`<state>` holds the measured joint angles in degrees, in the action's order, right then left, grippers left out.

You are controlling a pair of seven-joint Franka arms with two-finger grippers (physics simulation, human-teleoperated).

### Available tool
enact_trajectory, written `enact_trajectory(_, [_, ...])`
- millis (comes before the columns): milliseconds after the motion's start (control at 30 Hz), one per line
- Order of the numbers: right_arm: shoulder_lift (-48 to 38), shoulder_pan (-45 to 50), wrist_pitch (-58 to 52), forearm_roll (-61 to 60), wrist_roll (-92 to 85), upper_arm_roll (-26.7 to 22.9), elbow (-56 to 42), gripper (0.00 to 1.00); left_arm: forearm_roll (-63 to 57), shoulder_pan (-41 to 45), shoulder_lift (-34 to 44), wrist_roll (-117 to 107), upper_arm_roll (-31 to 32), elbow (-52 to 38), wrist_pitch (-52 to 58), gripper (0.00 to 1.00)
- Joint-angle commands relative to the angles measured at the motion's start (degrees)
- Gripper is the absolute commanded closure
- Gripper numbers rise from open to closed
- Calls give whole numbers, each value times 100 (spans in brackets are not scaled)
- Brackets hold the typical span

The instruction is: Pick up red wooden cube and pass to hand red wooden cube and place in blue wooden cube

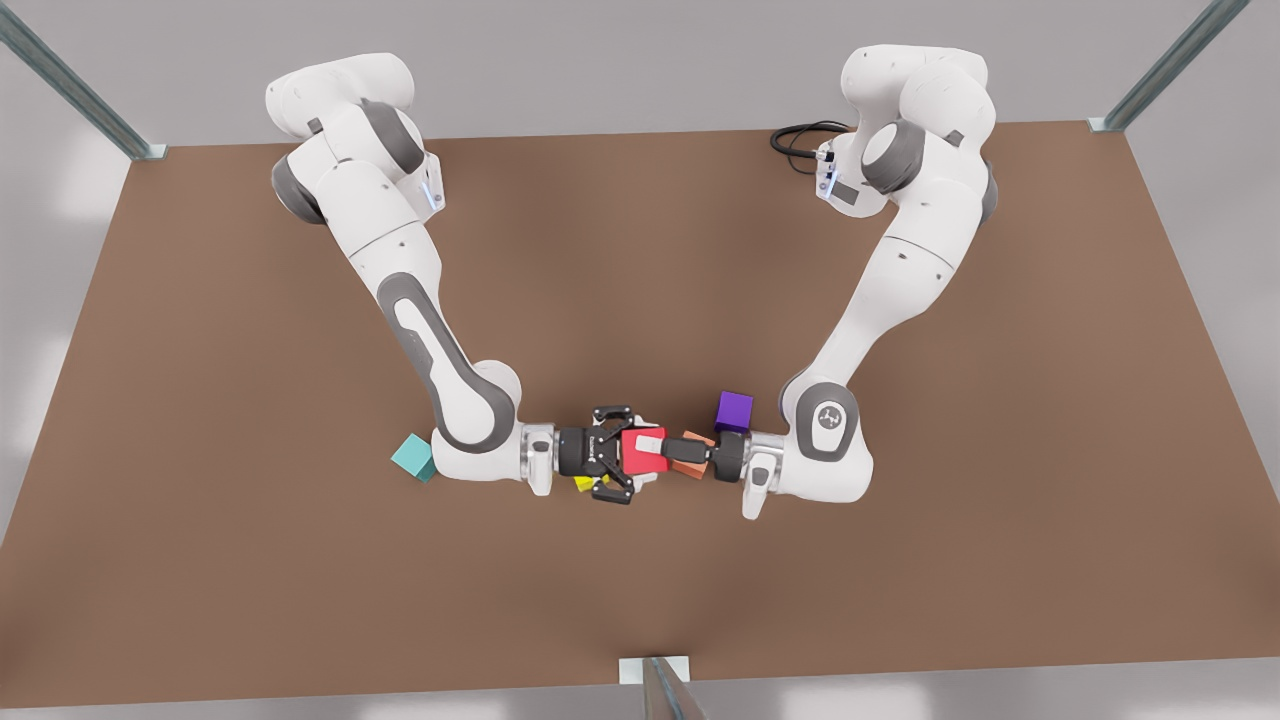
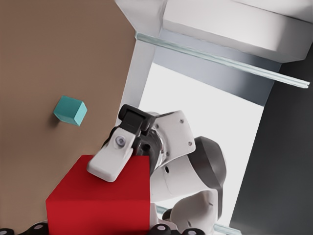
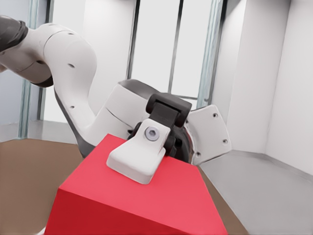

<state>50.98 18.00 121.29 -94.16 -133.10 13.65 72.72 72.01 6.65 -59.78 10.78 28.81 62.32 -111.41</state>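
Currently the red wooden cube (image 1: pixel 643 458) sits clamped between left gripper (image 1: pixel 662 445) and right gripper (image 1: pixel 622 462).

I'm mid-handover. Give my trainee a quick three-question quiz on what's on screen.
1. True or false: the red wooden cube sits on the blue wooden cube.
2. How many end effectors, left end effector and right end effector, grip the red wooden cube? A none, B one, C two.
3. Fill in: the blue wooden cube lies on the table toward the front view's ____.
Key: 1 false; 2 C; 3 left.
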Motion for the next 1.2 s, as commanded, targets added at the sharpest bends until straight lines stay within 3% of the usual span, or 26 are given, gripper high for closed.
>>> enact_trajectory(0, [-10,1,35,-15,126,6,-3,30,33,3,2,12,2,-1,-12,36])
enact_trajectory(100, [-10,1,97,-15,126,6,-3,30,33,3,-7,20,2,-1,-12,36])
enact_trajectory(133, [-10,1,97,-15,126,6,-3,30,33,3,-7,20,2,-1,-12,31])
enact_trajectory(200, [-10,1,97,-15,126,6,5,33,33,3,2,20,2,-1,-12,12])
enact_trajectory(233, [-10,1,97,-15,126,6,5,43,33,3,2,3,2,-1,-4,10])
enact_trajectory(300, [-18,-7,97,-15,126,6,5,44,33,3,11,-6,2,-1,-4,4])
enact_trajectory(567, [-18,-16,97,-6,188,-3,5,43,24,-41,28,-6,-7,8,49,0])
enact_trajectory(767, [-89,-139,71,221,371,-134,32,43,-687,-779,134,-50,2,26,866,0])
enact_trajectory(833, [-273,-447,-61,1575,996,-161,146,43,-1626,-1131,379,-181,-7,17,1367,0])
enact_trajectory(967, [-475,-1026,-939,4166,1848,-319,278,42,-7819,-1528,1942,-1192,46,-475,4153,0])
enact_trajectory(1033, [-1029,-1036,-1837,6135,3333,-1031,322,42,-8466,-1500,2392,-1201,-7,-484,4549,0])
enact_trajectory(1100, [-1442,-1027,-1942,7815,4300,-1286,497,41,-8537,-1764,2674,-1271,72,-484,4655,0])
enact_trajectory(1133, [-1539,-992,-1942,8490,4616,-1391,550,41,-8231,-1704,3005,-1210,-294,-144,4480,0])
enact_trajectory(1167, [-1583,-1001,-1934,9037,4767,-1409,550,41,-7440,-231,4690,-1271,-2391,2268,2684,0])
